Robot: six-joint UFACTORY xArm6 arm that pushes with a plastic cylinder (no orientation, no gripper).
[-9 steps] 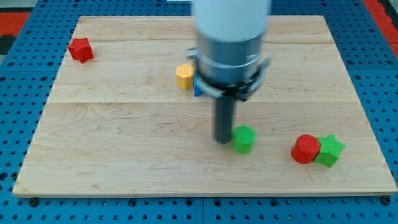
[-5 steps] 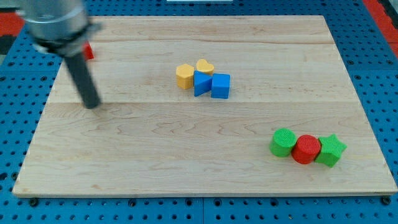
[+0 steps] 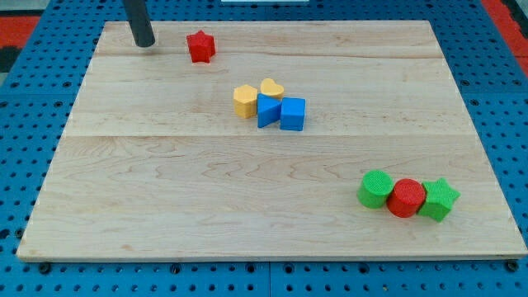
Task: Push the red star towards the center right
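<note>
The red star (image 3: pixel 200 46) sits near the top of the wooden desk (image 3: pixel 165 206), left of the desk's middle line and well apart from every other block. My tip (image 3: pixel 144 44) rests on the desk just to the view's left of the red star, near it but with a clear strip of bare wood between them, so there is no contact. This end effector is a plain rod with nothing to open or close; it grasps nothing and can only push. Below and to the right of the red star, toward the middle of the desk, lies a tight cluster: a yellow hexagonal block (image 3: pixel 244 101), a yellow heart (image 3: pixel 271 87), a blue triangular block (image 3: pixel 266 110) and a blue cube (image 3: pixel 292 114), all touching or nearly so. Far from the red star, toward the bottom right, a green cylinder (image 3: pixel 376 189), a red cylinder (image 3: pixel 407 198) and a green star (image 3: pixel 438 199) stand in a row, side against side. As I judge it, the task is barely begun: the red star is far from the centre of the right edge, and most of the desk's width remains to cross. My tip stands on the correct side for a rightward shove, but the path must also run downward, passing above the yellow and blue cluster without disturbing it.
</note>
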